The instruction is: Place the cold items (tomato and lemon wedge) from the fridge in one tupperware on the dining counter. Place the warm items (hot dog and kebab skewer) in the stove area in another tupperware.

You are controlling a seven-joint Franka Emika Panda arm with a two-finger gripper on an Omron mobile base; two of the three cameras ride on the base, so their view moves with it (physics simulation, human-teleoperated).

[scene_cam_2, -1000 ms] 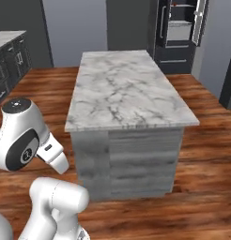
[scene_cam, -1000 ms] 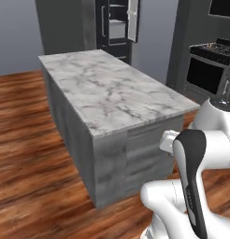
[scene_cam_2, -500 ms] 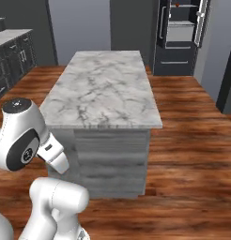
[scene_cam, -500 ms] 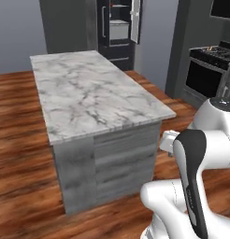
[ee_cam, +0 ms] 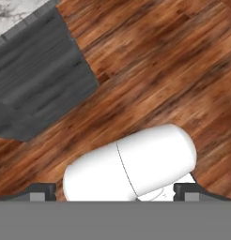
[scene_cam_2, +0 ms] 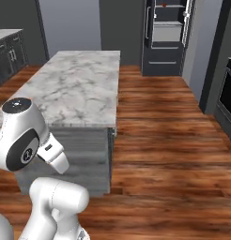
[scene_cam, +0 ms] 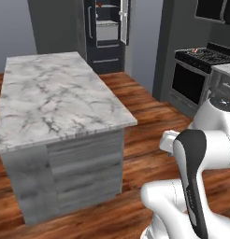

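Note:
The charcoal fridge [scene_cam: 107, 29] stands at the back with its doors open and pale shelves showing; the right base view has the fridge [scene_cam_2: 166, 37] at its upper right. A tiny red spot sits on its top shelf, likely the tomato. The stove area [scene_cam: 197, 77], a black range with an oven window, is on the right. The lemon wedge, hot dog, kebab skewer and tupperware can't be made out. In the hand view my gripper [ee_cam: 116, 191] is open, points down at the wood floor, and holds nothing between its fingertips [ee_cam: 42, 190].
A marble-topped island with drawer fronts [scene_cam: 56, 102] fills the left, seen also as the island [scene_cam_2: 80, 89] in the right base view. Wood floor [scene_cam_2: 164, 126] runs open between the island, the fridge and the range. Dark cabinets [scene_cam_2: 7, 51] stand at far left.
The whole picture has shifted because the base has moved. The island now lies further left, and the fridge and range look nearer. The gripper stays open.

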